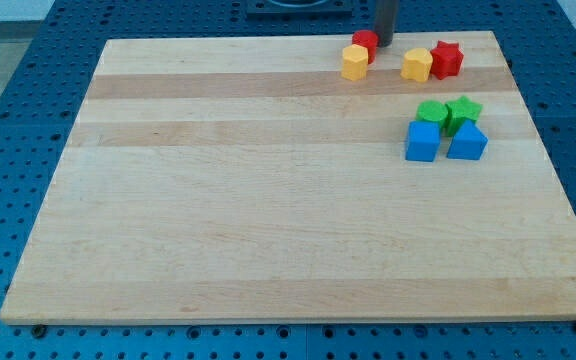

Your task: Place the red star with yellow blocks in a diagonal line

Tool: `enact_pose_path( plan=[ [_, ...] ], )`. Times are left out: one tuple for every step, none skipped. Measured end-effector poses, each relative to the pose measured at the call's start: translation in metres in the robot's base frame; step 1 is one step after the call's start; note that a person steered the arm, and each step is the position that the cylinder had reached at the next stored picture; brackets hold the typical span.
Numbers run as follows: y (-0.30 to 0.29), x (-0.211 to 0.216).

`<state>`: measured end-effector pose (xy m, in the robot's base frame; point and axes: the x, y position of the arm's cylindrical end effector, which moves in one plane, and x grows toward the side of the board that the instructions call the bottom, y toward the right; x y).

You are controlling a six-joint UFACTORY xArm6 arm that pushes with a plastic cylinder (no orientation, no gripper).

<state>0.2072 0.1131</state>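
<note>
The red star [447,59] lies near the view's top right of the wooden board [268,200], touching the right side of a yellow block [417,64]. A second yellow block [355,62] lies further left, with a small red block [365,41] just behind it, touching it. My tip [383,44] is at the board's top edge, right beside the small red block on its right, above and between the two yellow blocks.
A green round block [431,112] and a green star [462,112] sit below the red star, with a blue cube [422,141] and a blue triangular block [467,142] just in front of them. The board rests on a blue perforated table.
</note>
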Motion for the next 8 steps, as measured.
enact_pose_path(
  plan=[
    [0.006,0.0],
    [0.068,-0.008],
    [0.12,-0.008],
    [0.118,0.012],
    [0.082,0.048],
    [0.035,0.086],
    [0.031,0.097],
    [0.049,0.097]
  ],
)
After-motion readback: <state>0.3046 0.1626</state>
